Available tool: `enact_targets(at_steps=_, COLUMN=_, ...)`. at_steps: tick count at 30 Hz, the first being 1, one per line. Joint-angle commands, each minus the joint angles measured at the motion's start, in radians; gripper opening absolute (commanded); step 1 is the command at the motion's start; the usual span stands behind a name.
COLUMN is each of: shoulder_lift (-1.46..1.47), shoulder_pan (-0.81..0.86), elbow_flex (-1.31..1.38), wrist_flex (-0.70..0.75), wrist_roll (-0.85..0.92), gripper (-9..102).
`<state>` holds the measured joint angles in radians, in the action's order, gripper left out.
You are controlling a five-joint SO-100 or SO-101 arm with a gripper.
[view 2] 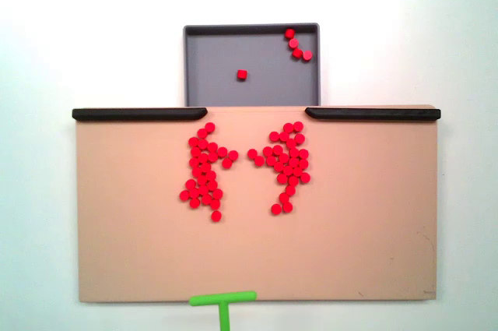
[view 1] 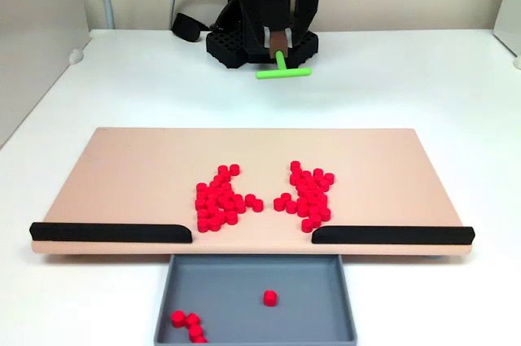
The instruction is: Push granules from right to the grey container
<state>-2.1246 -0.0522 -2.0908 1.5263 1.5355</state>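
The granules lie in two red clusters on the peach board, one on the left and one on the right. A few more rest inside the grey container: one alone and a short row in a corner. My gripper hangs beyond the board's far edge, shut on the stem of a green T-shaped stick. The stick's crossbar sits just off the board, well away from both clusters.
Two long black strips line the board's edge nearest the tray, leaving a gap between them in front of the container. The arm's black base stands behind on the white table.
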Motion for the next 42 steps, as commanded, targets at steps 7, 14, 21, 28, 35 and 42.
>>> enact_targets(at_steps=7, shoulder_lift=-0.034, shoulder_pan=0.009, elbow_flex=0.008, wrist_flex=0.003, wrist_roll=0.000, gripper=0)
enact_targets(at_steps=14, shoulder_lift=-0.144, shoulder_pan=0.009, elbow_flex=0.008, wrist_flex=0.003, wrist_roll=0.112, gripper=0)
enact_targets(at_steps=21, shoulder_lift=-0.146, shoulder_pan=0.127, elbow_flex=0.009, wrist_flex=0.003, wrist_roll=0.396, gripper=0)
enact_targets(at_steps=28, shoulder_lift=0.021, shoulder_pan=0.399, elbow_flex=0.080, wrist_flex=0.003, wrist_roll=0.962, gripper=0)
enact_targets(at_steps=35, shoulder_lift=0.281, shoulder_pan=0.500, elbow_flex=0.284, wrist_flex=0.003, wrist_roll=1.532, gripper=0)
enact_targets(at_steps=42, shoulder_lift=0.449, shoulder_pan=0.515, elbow_flex=0.459, wrist_flex=0.003, wrist_roll=1.852, gripper=0)
